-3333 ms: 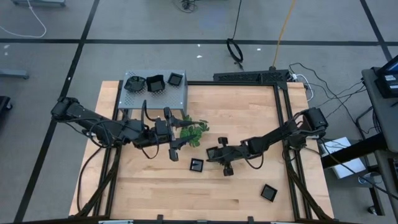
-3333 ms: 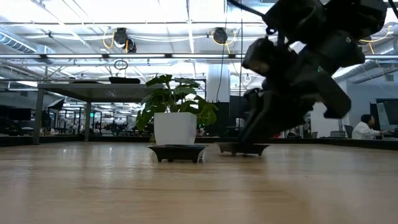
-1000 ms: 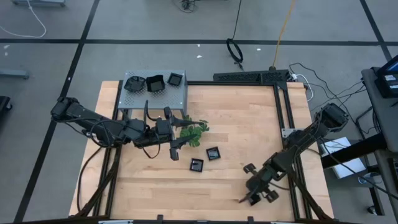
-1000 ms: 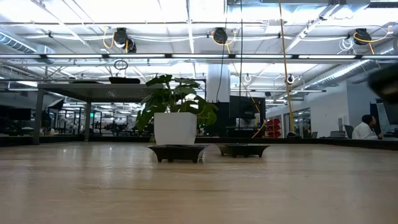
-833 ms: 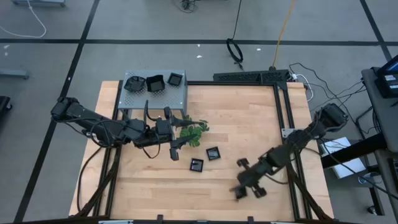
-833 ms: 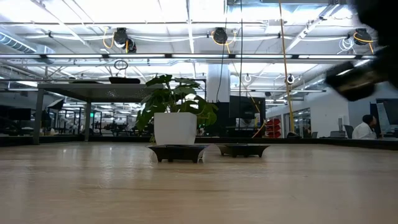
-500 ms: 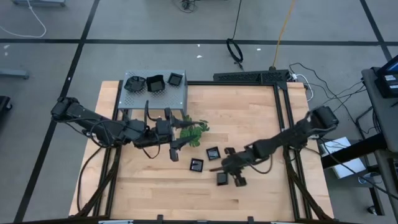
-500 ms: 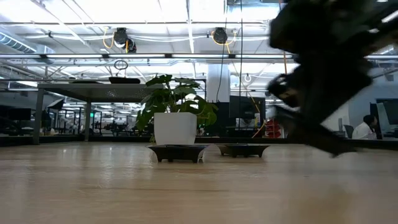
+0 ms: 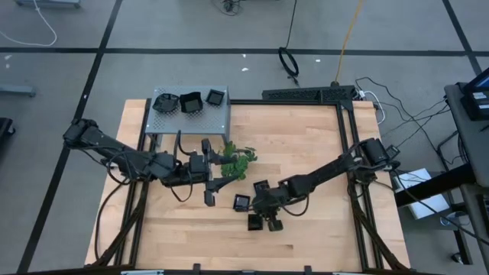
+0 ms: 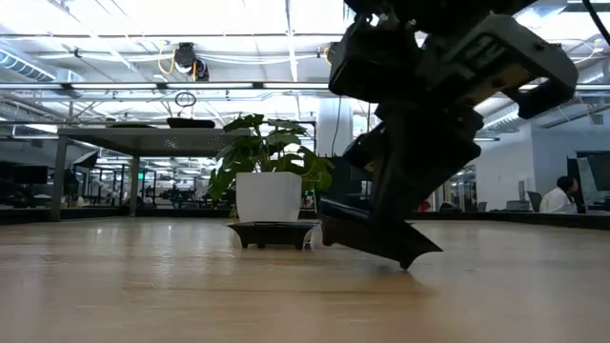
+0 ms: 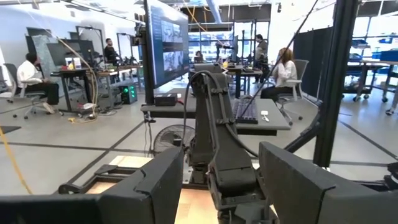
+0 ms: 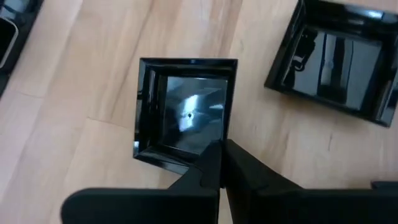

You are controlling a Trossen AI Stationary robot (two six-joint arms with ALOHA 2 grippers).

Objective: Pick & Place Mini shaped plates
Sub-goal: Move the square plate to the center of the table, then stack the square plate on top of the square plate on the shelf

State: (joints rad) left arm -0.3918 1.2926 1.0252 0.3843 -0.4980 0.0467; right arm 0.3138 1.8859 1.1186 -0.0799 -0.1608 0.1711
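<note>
Black and glossy, a square mini plate [image 12: 186, 112] with raised walls is pinched by its rim in the right claw [image 12: 217, 163], whose fingers are closed tight on one edge; it sits low at the centre of the high view [image 9: 254, 222], just above the wooden tabletop [image 9: 306, 153]. In the low view the same plate [image 10: 376, 238] hangs tilted, one corner dipping almost to the wood, a slant the overhead camera does not reveal. Two more square plates lie flat nearby: one [image 9: 241, 202] just left of the right claw, another [image 9: 261, 186] partly covered by the arm. Three further plates rest on a grey perforated box [image 9: 191, 114] at the upper left of the high view, their shapes hard to make out. The left claw [image 9: 209, 182] hangs with fingers spread wide beside a green sprig [image 9: 237, 162], holding nothing; its wrist view shows only its own dark fingers [image 11: 155, 186], the far arm's base and people at desks beyond, with no plate in sight.
</note>
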